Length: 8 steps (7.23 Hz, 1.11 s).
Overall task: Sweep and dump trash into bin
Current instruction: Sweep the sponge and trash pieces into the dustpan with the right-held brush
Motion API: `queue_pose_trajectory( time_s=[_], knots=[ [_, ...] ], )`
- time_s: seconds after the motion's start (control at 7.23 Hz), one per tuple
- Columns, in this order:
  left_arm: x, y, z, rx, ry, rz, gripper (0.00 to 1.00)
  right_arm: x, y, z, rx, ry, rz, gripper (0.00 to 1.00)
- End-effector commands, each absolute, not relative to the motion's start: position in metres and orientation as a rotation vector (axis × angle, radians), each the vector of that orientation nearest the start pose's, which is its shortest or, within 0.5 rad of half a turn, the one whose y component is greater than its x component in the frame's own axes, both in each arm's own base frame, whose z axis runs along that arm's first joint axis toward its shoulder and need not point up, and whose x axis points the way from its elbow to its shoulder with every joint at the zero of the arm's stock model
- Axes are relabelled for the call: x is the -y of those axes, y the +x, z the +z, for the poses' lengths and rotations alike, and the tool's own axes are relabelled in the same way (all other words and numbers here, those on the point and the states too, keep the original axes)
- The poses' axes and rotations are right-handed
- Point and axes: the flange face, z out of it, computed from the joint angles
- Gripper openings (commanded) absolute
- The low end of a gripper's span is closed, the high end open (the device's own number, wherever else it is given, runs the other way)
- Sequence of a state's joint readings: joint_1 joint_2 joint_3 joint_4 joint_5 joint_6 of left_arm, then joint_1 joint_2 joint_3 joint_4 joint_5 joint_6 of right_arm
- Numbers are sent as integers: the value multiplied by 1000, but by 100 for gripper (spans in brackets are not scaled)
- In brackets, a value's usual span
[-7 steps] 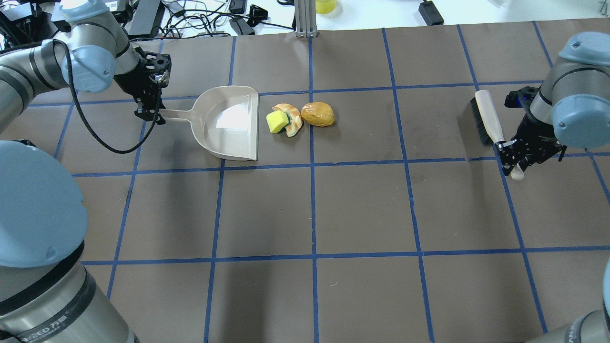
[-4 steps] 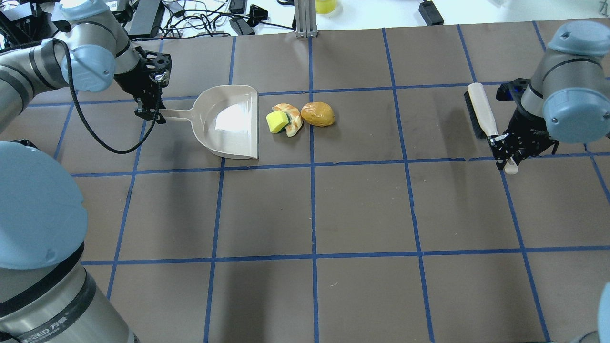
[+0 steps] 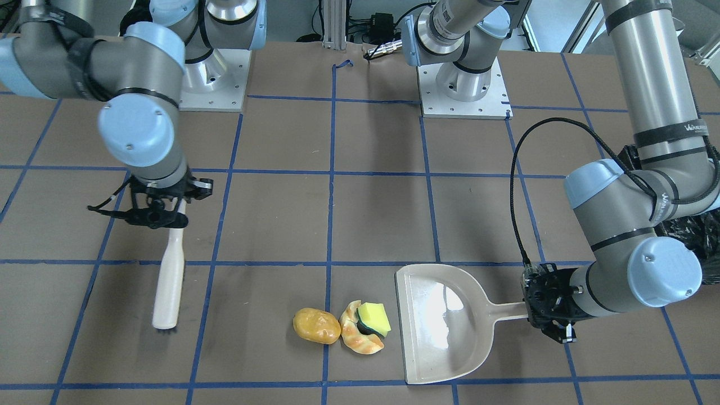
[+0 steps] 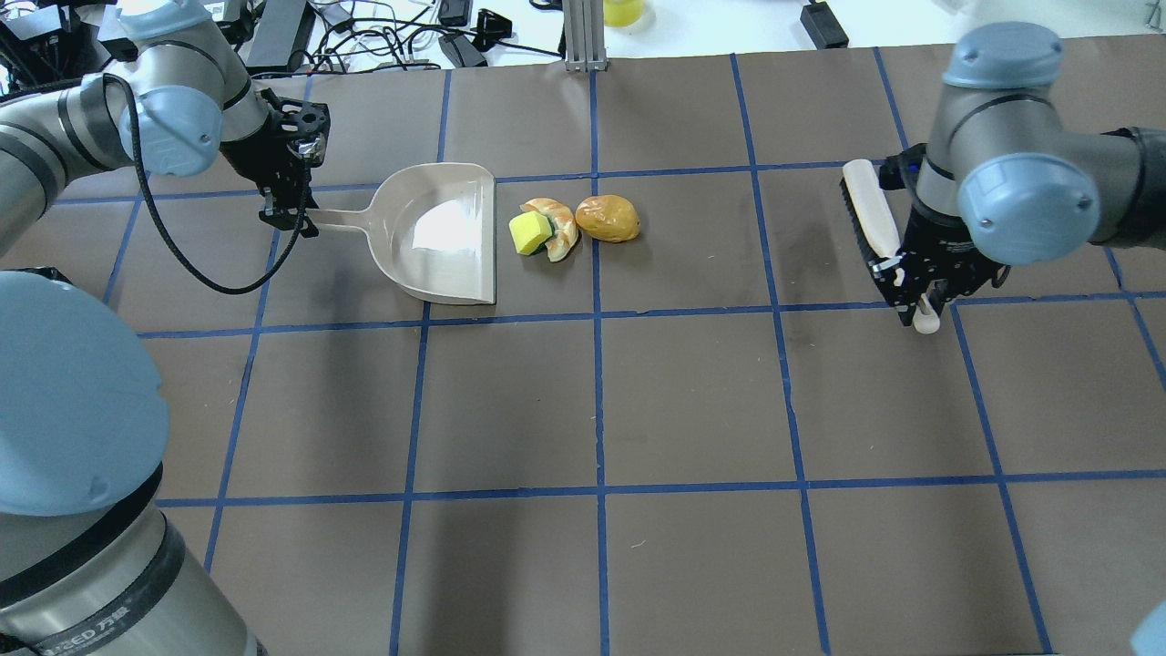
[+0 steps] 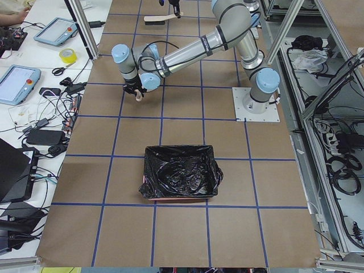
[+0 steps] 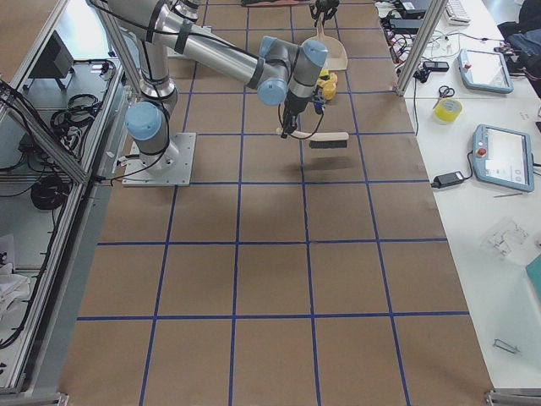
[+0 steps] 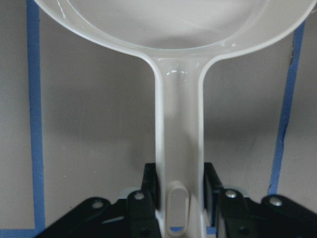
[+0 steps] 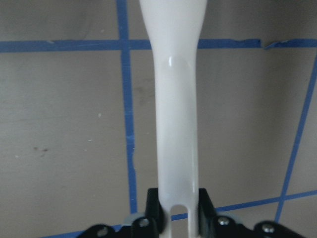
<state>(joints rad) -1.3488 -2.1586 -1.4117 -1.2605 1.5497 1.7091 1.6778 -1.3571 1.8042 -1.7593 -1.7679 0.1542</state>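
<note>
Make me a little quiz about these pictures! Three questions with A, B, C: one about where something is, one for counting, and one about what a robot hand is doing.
1. Where is the trash?
A) beside the open edge of the dustpan
B) inside the dustpan
C) on the floor

2. How many trash pieces are there?
A) two
B) three
C) five

3. What is the right end effector doing?
A) shut on the handle of the brush
B) open and empty
C) shut on the dustpan handle

Answers:
1 A, the pieces lie just outside the dustpan's mouth.
2 B, a lump, a crescent and a sponge show.
3 A, the right wrist view shows it clamped on the white brush handle.
</note>
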Motion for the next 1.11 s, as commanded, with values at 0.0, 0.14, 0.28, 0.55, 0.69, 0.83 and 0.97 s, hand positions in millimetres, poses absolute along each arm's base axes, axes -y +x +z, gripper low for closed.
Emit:
queue_pose_trajectory(
  time_s=[0.0, 0.14, 0.28, 0.55, 0.69, 0.83, 0.97],
  knots=[
    [690, 12, 238, -2394, 2201, 88, 0, 488, 256, 268, -3359, 156, 381, 0],
    [692, 12, 242, -2397, 2184, 81, 0, 499, 302, 267, -3306, 197, 363, 0],
    [690, 11, 238, -2402, 2188, 90, 0, 509, 334, 259, -3317, 223, 379, 0],
    [692, 12, 241, -2393, 2181, 98, 0, 529, 365, 247, -3284, 259, 387, 0],
    [692, 14, 244, -2373, 2156, 160, 0, 531, 366, 245, -3279, 257, 388, 0],
    [693, 15, 249, -2370, 2150, 160, 0, 531, 367, 245, -3274, 253, 382, 0],
    [693, 14, 248, -2371, 2151, 162, 0, 532, 368, 240, -3275, 240, 392, 0]
  ],
)
